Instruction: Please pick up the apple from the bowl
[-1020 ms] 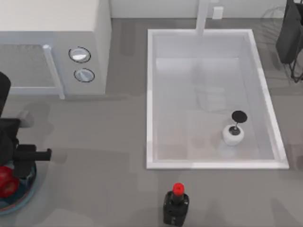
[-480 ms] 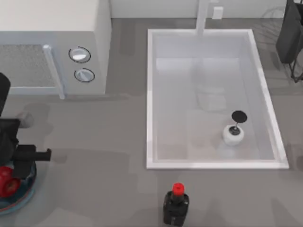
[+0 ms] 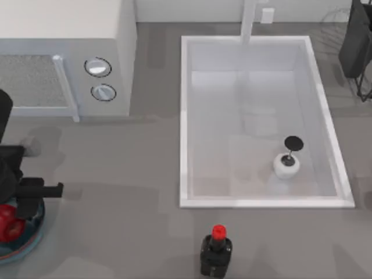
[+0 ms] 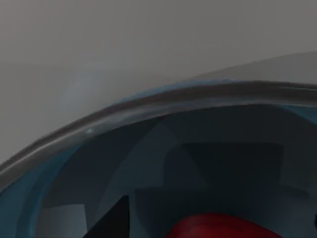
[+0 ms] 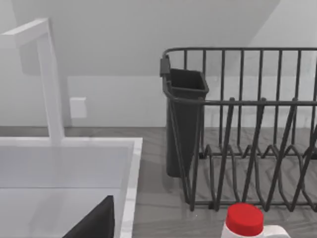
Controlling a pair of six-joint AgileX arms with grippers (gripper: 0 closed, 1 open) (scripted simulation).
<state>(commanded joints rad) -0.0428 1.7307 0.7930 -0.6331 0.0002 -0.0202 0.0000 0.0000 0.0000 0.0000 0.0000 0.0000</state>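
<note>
**A:** Where is the apple?

**B:** At the lower left edge of the top view, the apple (image 3: 8,224) sits inside the bowl (image 3: 32,232), which stands on the grey worktop (image 3: 116,192). The left wrist view looks down past the bowl's rim (image 4: 148,106) to the red top of the apple (image 4: 218,225) at the lower edge of the frame.

**A:** And the left arm?

**B:** The left gripper (image 3: 17,195) hangs right over the bowl, its dark body covering part of the rim and the apple's upper side. Whether its jaws are spread or pinching the fruit, I cannot tell.

**A:** The right arm?

**B:** It is out of the top view, facing the dish rack (image 3: 349,35). I cannot tell how its jaws stand.

**A:** What else is there?

**B:** A microwave (image 3: 64,58) at the upper left, a white sink (image 3: 186,116) in the middle with a small white round object (image 3: 286,165) inside, and a dark bottle (image 3: 216,253) with a red cap at the bottom centre.
</note>
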